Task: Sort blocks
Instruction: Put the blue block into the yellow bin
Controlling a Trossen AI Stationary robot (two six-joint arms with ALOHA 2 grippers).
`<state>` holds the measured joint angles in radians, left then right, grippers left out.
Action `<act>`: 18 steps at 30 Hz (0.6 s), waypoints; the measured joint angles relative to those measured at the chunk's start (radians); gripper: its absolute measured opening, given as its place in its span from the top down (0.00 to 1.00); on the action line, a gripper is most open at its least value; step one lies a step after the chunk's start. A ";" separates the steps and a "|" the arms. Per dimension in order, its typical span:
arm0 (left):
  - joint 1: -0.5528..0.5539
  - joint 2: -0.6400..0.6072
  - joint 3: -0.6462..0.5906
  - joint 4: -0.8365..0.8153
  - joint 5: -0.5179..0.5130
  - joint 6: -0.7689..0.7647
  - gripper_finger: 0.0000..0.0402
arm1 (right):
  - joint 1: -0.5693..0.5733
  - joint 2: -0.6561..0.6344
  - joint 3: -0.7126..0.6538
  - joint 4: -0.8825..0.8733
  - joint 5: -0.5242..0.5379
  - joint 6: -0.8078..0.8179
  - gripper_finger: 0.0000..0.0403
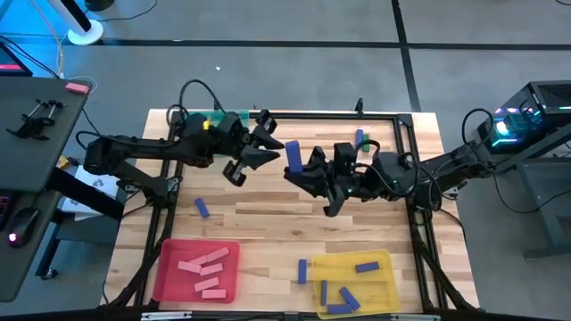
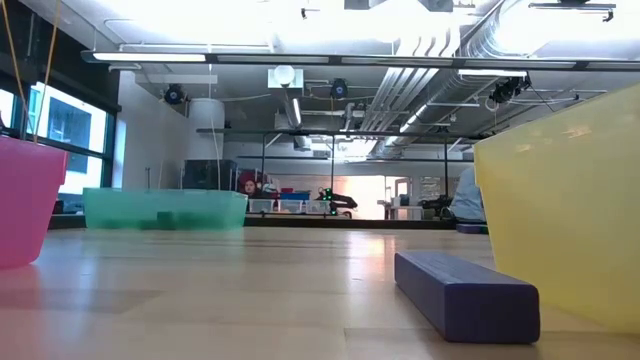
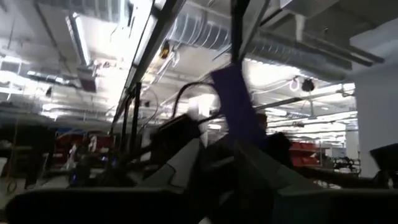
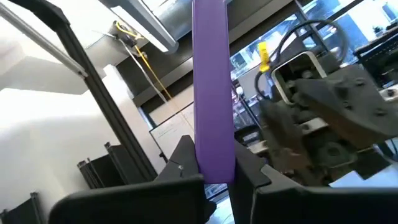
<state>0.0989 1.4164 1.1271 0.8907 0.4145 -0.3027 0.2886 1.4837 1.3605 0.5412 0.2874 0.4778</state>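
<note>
Two grippers meet above the middle of the table (image 1: 268, 209). Right gripper (image 1: 302, 169) squeezes its fingers on a purple block (image 1: 294, 156), held up in the air. Left gripper (image 1: 268, 150) sits just beside the block; I cannot tell if it touches. No words can be read anywhere.
</note>
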 joint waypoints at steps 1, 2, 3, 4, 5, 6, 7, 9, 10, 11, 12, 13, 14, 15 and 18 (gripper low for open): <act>0.003 -0.003 0.002 0.000 0.002 0.000 0.78 | -0.001 0.000 0.000 0.000 0.001 -0.001 0.97; 0.006 -0.003 0.003 -0.004 0.005 0.000 0.77 | -0.001 -0.001 0.000 -0.001 0.002 -0.001 0.97; 0.008 -0.003 0.003 -0.020 0.006 0.000 0.76 | -0.001 -0.001 0.000 -0.001 0.006 -0.003 0.97; 0.014 -0.002 0.002 -0.044 0.011 0.000 0.75 | -0.001 -0.004 0.000 -0.005 0.008 -0.004 0.97; 0.023 -0.004 0.001 -0.080 0.014 0.000 0.75 | -0.001 -0.007 0.000 -0.017 0.008 -0.006 0.97; 0.032 -0.010 0.001 -0.126 0.015 0.000 0.74 | -0.001 -0.016 0.000 -0.041 0.008 -0.016 0.97; 0.045 -0.019 0.001 -0.171 0.018 0.000 0.74 | 0.002 -0.028 0.000 -0.078 0.010 -0.032 0.97; 0.076 -0.046 0.001 -0.288 0.020 -0.010 0.74 | 0.011 -0.060 0.000 -0.178 0.024 -0.041 0.97; 0.092 -0.055 0.002 -0.348 0.022 -0.014 0.74 | 0.018 -0.078 0.000 -0.235 0.036 -0.041 0.97; 0.108 -0.061 0.000 -0.399 0.036 -0.014 0.74 | 0.028 -0.094 0.000 -0.294 0.058 -0.038 0.97; 0.125 -0.064 -0.008 -0.432 0.065 -0.013 0.74 | 0.041 -0.110 0.000 -0.350 0.087 -0.033 0.96; 0.139 -0.067 -0.025 -0.442 0.103 -0.013 0.74 | 0.057 -0.125 0.000 -0.402 0.119 -0.030 0.96; 0.150 -0.074 -0.049 -0.435 0.134 -0.025 0.74 | 0.074 -0.143 0.000 -0.458 0.156 -0.023 0.95; 0.159 -0.082 -0.076 -0.411 0.145 -0.046 0.74 | 0.094 -0.161 0.000 -0.516 0.196 -0.007 0.95; 0.181 -0.126 -0.196 -0.292 0.140 -0.133 0.74 | 0.157 -0.206 0.000 -0.691 0.287 0.100 0.97</act>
<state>0.2796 1.2909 0.9316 0.5990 0.5549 -0.4355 0.4460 1.2776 1.3605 -0.1495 0.5747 0.5773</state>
